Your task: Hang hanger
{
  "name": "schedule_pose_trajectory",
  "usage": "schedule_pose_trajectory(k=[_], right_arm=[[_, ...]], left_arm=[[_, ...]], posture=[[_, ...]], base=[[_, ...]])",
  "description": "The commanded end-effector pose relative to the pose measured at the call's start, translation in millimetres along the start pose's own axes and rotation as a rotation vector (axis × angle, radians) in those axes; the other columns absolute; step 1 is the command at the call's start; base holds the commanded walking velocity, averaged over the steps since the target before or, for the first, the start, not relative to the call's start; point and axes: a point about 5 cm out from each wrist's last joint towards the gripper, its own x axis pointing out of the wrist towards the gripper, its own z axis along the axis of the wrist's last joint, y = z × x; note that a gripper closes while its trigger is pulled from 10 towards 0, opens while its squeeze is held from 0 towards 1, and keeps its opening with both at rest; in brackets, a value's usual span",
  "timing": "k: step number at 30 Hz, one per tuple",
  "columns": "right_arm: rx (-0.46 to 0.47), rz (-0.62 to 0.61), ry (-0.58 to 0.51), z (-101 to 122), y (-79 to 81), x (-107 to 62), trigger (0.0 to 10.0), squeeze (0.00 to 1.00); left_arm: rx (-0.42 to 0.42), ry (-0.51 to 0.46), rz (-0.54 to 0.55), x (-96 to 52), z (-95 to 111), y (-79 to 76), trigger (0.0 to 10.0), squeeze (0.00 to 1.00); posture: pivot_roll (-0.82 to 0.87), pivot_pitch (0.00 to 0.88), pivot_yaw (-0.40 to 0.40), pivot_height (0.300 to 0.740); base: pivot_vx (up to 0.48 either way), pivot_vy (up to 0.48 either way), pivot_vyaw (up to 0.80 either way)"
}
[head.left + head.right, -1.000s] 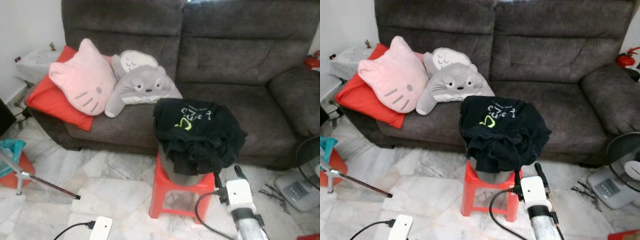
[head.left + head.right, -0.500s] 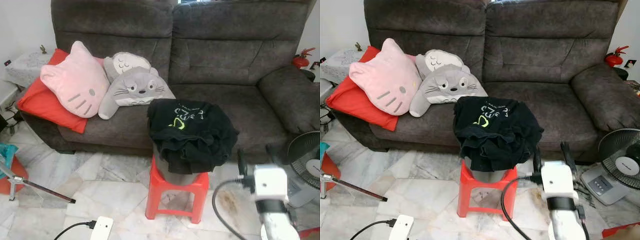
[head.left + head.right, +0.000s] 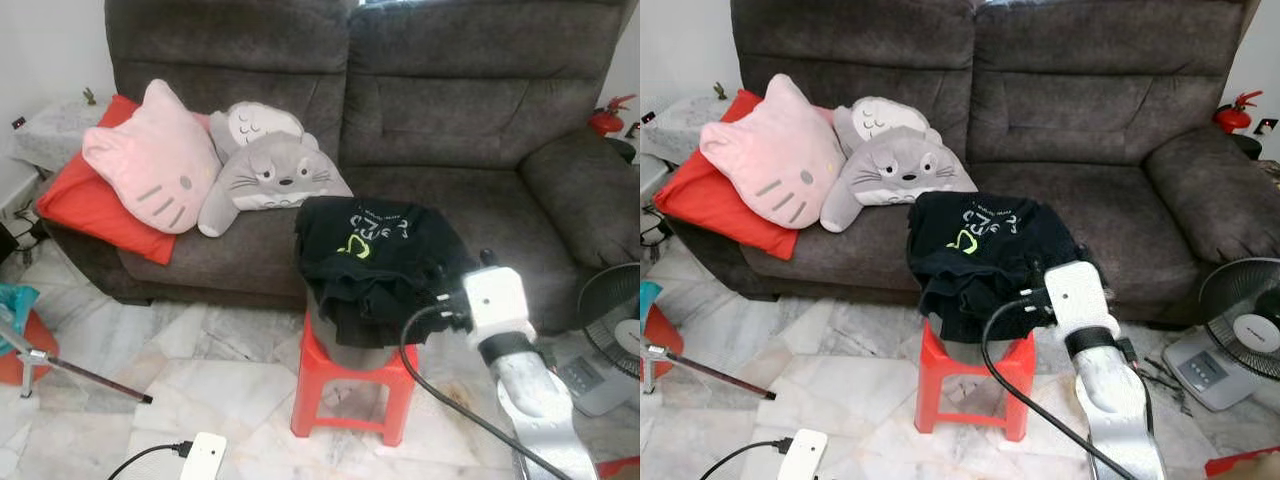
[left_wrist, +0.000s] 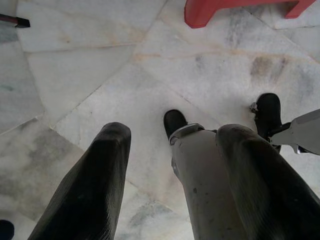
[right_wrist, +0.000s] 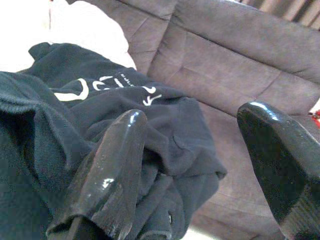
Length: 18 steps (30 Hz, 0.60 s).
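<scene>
A black garment (image 3: 385,250) with light green and white print is heaped over a grey bin (image 3: 348,350) that stands on a red plastic stool (image 3: 350,385) in front of the sofa. My right gripper (image 5: 192,117) is open at the garment's right edge, its fingers pointing towards the cloth. One finger (image 5: 112,165) lies close against the folds. Its white wrist housing (image 3: 495,300) sits just right of the heap, with a black cable looping below. My left gripper (image 4: 172,132) hangs open over the marble floor. I see no hanger.
A dark grey sofa (image 3: 470,130) holds a pink cat cushion (image 3: 155,160), a grey plush cushion (image 3: 275,170) and a red cushion (image 3: 85,205). A fan (image 3: 612,320) stands at the right. A tripod leg (image 3: 80,375) rests on the floor at the left.
My right arm has risen from low beside the stool and swung left, bringing its gripper up to the garment's right edge. The head camera has shifted slightly.
</scene>
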Motion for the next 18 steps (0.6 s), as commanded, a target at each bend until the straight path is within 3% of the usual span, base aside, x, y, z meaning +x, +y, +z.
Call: schedule_pose_trajectory(k=[1,12,18], right_arm=[[0.004,0.041,0.009,3.0,3.1,4.4,10.0,0.00],[-0.012,0.155,-0.005,17.8,2.7,5.0,10.0,0.00],[-0.052,0.255,-0.002,20.8,6.7,-2.8,10.0,0.00]], left_arm=[[0.016,0.013,0.000,-0.2,-1.9,0.5,10.0,0.00],[0.016,0.015,0.000,-0.2,-1.8,0.6,10.0,0.00],[0.018,0.014,-0.002,-0.1,-1.1,0.7,10.0,0.00]], posture=[[0.02,0.000,-0.007,0.740],[0.02,0.000,-0.005,0.740],[0.01,0.000,-0.005,0.740]], base=[[0.000,0.000,0.00],[0.000,0.000,0.00],[0.000,0.000,0.00]])
